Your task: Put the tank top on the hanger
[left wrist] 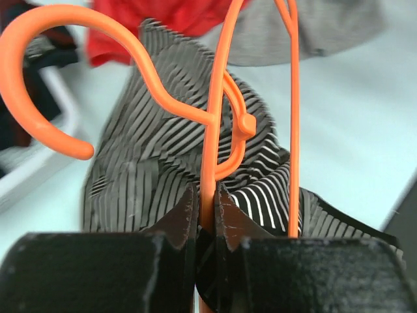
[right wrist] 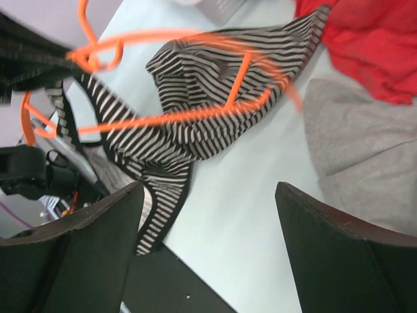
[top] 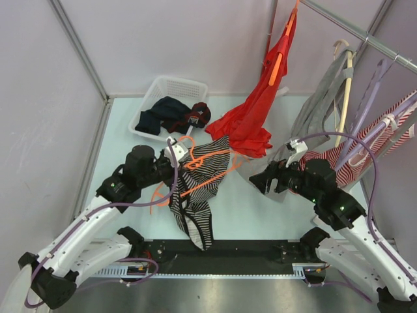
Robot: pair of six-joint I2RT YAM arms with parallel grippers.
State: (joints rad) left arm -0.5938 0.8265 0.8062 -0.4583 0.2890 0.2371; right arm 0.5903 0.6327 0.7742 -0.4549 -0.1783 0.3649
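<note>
Closest to the near edge on the left, the left gripper (left wrist: 205, 195) has its fingers pressed together on a thin bar of the hanger (left wrist: 214, 119), just below the neck of the hook, holding the frame lifted off the worktop. Right of that grip, around the middle of the worktop, the tank top (top: 195, 189) is bunched across the hanger's bars. Its lower part trails down toward the middle of the near edge. The bars cross the striped cloth, but I cannot tell whether a strap already sits over either shoulder.

Further right, the right gripper (right wrist: 210, 189) hovers near the top with its fingers spread wide and nothing between them.

My judgement is that the threading step is in hand and is not finished. The next move probably calls for the right gripper to close on a loose strap or edge of the top. It would then draw that over the hanger's free end while the left grip holds the frame steady.
</note>
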